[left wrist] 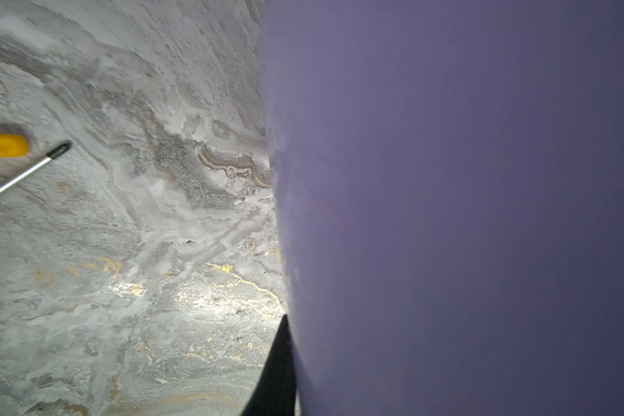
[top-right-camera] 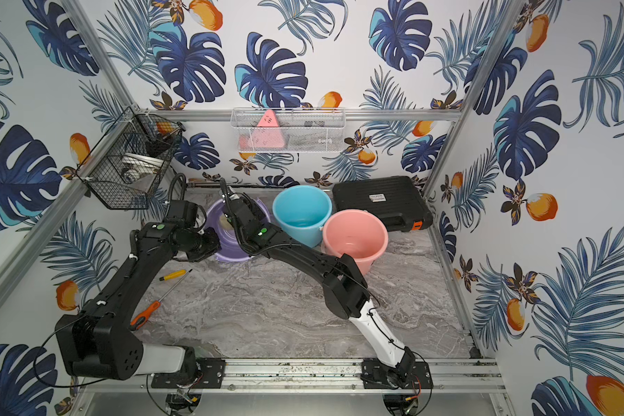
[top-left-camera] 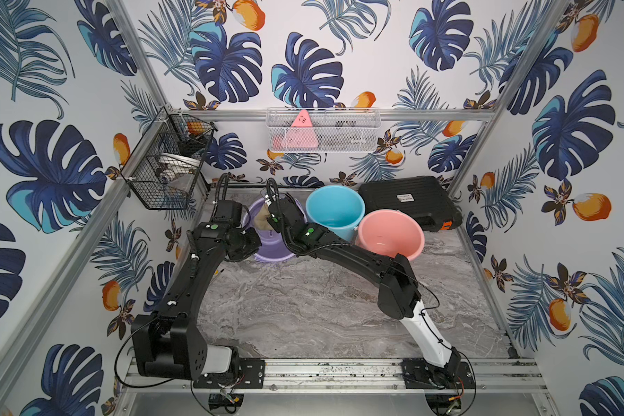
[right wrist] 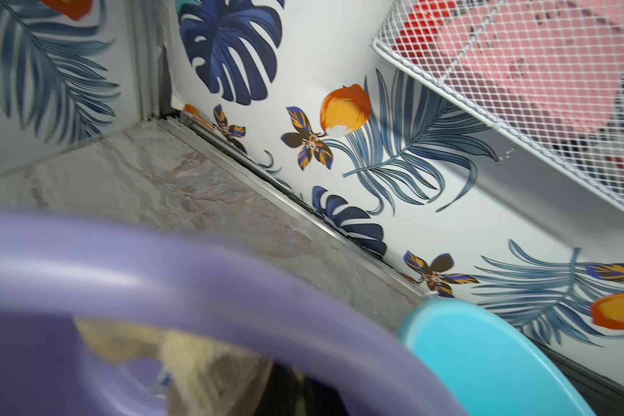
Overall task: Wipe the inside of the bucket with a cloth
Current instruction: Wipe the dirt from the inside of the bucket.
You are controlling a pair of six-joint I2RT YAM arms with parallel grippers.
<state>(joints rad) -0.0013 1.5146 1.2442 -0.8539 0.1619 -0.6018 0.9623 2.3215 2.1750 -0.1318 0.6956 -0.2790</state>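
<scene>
Back-left on the worktop (top-left-camera: 303,306), the purple bucket (top-left-camera: 272,252) is standing just beside the blue bucket (top-left-camera: 334,210). The pink bucket (top-left-camera: 389,234) and a black case (top-left-camera: 407,201) are sitting to their right.

- Right gripper (top-left-camera: 270,215): reaching down into the purple bucket's mouth, fingers clamped together on the cloth (top-left-camera: 263,220).
- Cloth: hanging bunched inside the bucket below the far rim. The right wrist view is showing it tan and crumpled (right wrist: 202,356) under the purple rim (right wrist: 159,270).
- Left gripper (top-left-camera: 252,248): pressing in at the bucket's near-left side, fingers (left wrist: 278,374) closed. The left wrist view is showing one against the outer wall (left wrist: 447,216); I cannot tell whether they are pinching the rim.
- Two screwdrivers are lying near the left arm, one yellow-handled (top-right-camera: 172,275), one orange-handled (top-right-camera: 148,311).
</scene>
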